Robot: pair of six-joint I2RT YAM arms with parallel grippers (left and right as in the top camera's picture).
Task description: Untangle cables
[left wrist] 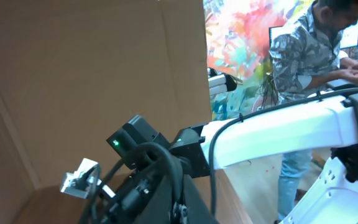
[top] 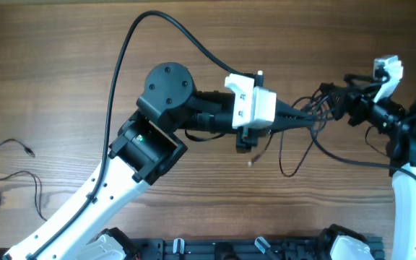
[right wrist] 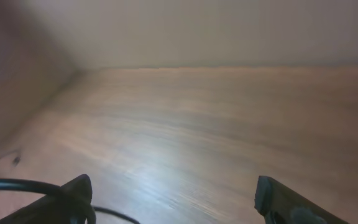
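A wood-grain tabletop (top: 63,58) fills the overhead view, evenly lit. The right wrist view shows it meeting a plain beige wall (right wrist: 197,31). In the left wrist view a brown cardboard panel (left wrist: 92,74) stands beside a bright, many-coloured painting (left wrist: 241,37), with a person (left wrist: 303,56) in a patterned shirt nearby.

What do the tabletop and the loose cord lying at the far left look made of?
The table looks like wood or a wood-look laminate: brown, running grain, soft sheen. I cannot tell which. The cord is thin, black and matte, likely sheathed in rubber or plastic, since it lies in limp curves.
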